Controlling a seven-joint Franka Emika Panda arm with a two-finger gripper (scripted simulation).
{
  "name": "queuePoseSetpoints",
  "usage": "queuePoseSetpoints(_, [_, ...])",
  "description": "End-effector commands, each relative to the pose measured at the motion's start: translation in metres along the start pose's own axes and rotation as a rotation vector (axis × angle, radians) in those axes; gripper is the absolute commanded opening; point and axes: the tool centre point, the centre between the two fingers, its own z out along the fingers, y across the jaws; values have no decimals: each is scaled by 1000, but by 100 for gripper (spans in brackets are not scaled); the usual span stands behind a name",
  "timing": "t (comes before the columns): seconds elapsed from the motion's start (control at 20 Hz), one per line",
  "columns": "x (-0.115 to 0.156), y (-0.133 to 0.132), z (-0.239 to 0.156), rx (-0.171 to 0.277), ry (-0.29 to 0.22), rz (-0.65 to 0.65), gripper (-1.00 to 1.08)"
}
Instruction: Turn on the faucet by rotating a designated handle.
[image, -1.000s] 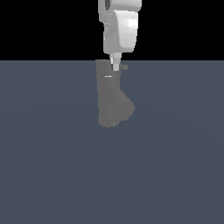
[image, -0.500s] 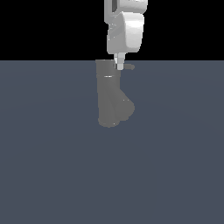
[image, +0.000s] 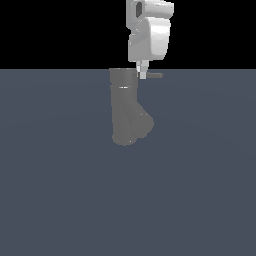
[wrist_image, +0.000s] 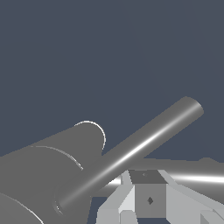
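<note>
The gripper (image: 143, 75) hangs at the handle (image: 154, 75), at the faucet's (image: 126, 107) one o'clock; jaws' spread unclear.

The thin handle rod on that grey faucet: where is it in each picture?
Exterior view: the handle pokes toward the exterior view's right from the faucet top, just under the white arm.
Wrist view: the handle is the long shiny bar crossing diagonally.
Shared landmark: the faucet's grey cylinder.

The upright grey Y-shaped faucet (image: 125, 107) looks matt and smooth; its thin straight rod handle (wrist_image: 140, 146) shines like brushed metal; the glossy white plastic-looking arm (image: 149, 35) gleams.
</note>
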Motion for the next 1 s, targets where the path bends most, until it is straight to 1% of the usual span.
queuePoseSetpoints(0.0, [23,-5,0,12,7,28,-100])
queuePoseSetpoints(0.95, [72,-34,-2,12,10,54,-100])
